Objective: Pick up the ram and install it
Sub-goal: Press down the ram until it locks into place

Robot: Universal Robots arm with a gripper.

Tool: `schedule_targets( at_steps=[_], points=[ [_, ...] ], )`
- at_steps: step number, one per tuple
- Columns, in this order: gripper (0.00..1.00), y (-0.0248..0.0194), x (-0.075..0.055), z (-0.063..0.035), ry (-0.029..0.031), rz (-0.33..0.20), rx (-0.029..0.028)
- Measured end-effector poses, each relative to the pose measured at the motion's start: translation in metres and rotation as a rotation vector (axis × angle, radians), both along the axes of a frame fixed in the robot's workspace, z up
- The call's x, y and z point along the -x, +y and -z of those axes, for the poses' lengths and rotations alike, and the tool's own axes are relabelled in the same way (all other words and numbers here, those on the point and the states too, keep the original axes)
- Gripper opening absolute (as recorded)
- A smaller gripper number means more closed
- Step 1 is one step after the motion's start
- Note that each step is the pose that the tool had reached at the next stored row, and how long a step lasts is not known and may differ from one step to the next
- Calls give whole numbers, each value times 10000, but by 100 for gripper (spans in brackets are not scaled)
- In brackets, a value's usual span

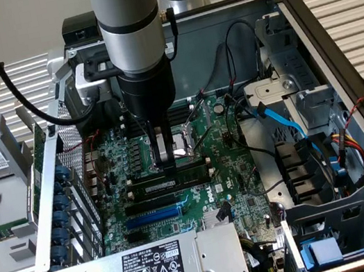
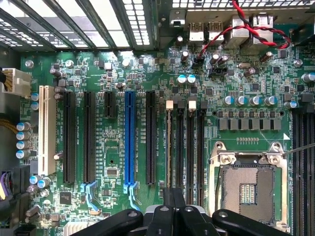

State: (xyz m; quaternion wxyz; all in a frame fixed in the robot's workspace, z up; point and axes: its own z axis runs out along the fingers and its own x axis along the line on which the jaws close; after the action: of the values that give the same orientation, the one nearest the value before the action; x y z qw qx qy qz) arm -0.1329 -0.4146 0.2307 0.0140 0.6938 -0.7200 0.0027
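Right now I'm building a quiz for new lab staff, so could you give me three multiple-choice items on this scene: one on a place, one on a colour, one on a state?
1. Where is the gripper?
A. Over the power supply
B. Over the memory slots, beside the processor socket
C. Outside the case

2. What colour is the one brightly coloured long expansion slot?
A. Red
B. Yellow
C. Blue

3. What state is the computer case in?
A. Open, board exposed
B. Closed by a panel
C. Standing upright

Answers:
1 B: the gripper hangs over the memory slots, next to the processor socket.
2 C: the expansion slot among the black ones is blue.
3 A: the computer case lies flat and open, so the board shows from above.
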Motion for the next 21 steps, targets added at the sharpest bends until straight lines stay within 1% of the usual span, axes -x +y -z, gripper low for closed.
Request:
schedule_targets(
  at_steps=[6, 13, 17, 21],
  points=[
    [11, 1, 5, 5, -18, 0, -4],
    [11, -1, 18, 10, -13, -1, 1],
    [11, 0, 18, 24, -39, 0, -3],
    [11, 0, 21, 34, -49, 0, 0]
  ],
)
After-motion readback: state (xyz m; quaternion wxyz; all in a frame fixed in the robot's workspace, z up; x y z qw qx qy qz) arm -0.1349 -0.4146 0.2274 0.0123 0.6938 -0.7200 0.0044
